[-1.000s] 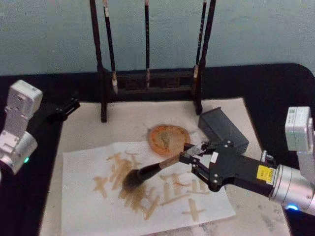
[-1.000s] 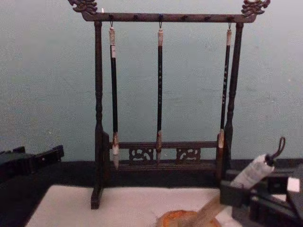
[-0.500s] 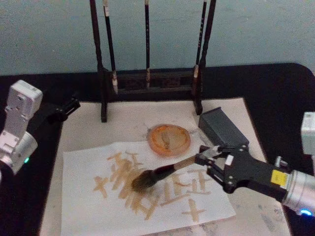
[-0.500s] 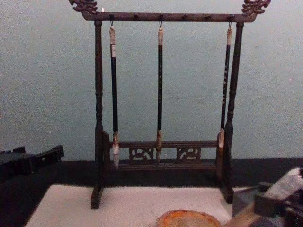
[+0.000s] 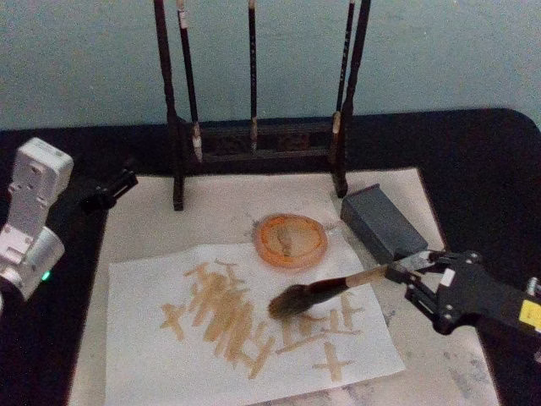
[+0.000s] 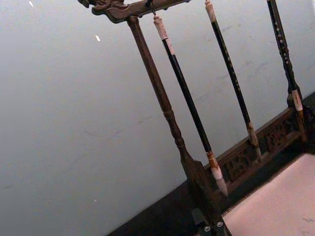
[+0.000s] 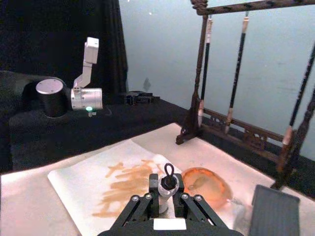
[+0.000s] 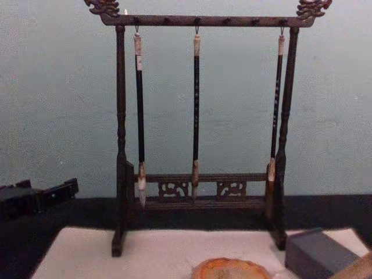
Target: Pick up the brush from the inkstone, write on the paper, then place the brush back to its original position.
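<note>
The brush [image 5: 314,293] lies slanted low over the paper [image 5: 152,355], its bushy head on the sheet's right half beside the tan strokes. My right gripper [image 5: 407,279] is shut on the pale handle's end, to the right of the paper. In the right wrist view the handle's looped end [image 7: 169,183] sits between the fingers [image 7: 142,202]. The round orange inkstone [image 5: 291,240] stands bare just beyond the paper's far edge; the inkstone [image 8: 231,268] and a bit of the handle [image 8: 356,269] show in the chest view. My left gripper [image 5: 108,191] is parked at the far left.
A grey block [image 5: 382,222] lies right of the inkstone, close to the brush handle. A dark wooden rack [image 5: 254,135] with three slim hanging brushes stands at the back. Black cloth [image 5: 482,169] surrounds the pale mat [image 5: 228,199].
My right gripper has drawn back to the right, pulling the brush head across the paper from its left-middle to its right half. The left arm has not moved.
</note>
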### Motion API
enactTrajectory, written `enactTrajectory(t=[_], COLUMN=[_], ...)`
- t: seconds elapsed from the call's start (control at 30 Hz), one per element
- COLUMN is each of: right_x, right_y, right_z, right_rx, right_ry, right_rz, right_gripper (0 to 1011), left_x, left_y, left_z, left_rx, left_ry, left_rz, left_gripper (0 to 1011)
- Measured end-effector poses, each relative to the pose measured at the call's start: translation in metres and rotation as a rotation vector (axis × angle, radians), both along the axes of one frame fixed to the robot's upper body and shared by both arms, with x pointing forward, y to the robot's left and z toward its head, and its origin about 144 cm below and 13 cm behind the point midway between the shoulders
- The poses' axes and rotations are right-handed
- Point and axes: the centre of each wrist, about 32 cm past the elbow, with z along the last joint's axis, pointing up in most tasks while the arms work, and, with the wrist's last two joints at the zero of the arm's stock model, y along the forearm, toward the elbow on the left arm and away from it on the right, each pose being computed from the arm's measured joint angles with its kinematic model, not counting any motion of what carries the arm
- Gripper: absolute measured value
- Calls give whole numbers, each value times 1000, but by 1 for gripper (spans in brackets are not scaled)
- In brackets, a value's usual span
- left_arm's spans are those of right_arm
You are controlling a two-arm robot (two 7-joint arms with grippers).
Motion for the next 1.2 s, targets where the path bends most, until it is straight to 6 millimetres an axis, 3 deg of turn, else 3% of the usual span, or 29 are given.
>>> enactTrajectory(t=[0.27,0.53,0.83,1.2], right_x=[-8,-10,-3,8], right_y=[-18,-21,5,38], right_z=[-2,7,18,2], right_rx=[21,43,63,62], right_ry=[-3,-42,-97,-49], right_rz=[-45,-53,16,94], right_gripper=[163,161,161,161], left_x=[0,0,0,0], left_y=[0,0,0,0], left_z=[0,0,0,0], left_rx=[0,0,0,0], left_ry=[0,0,0,0], left_rz=[0,0,0,0], left_gripper=[1002,1000,1002,1002])
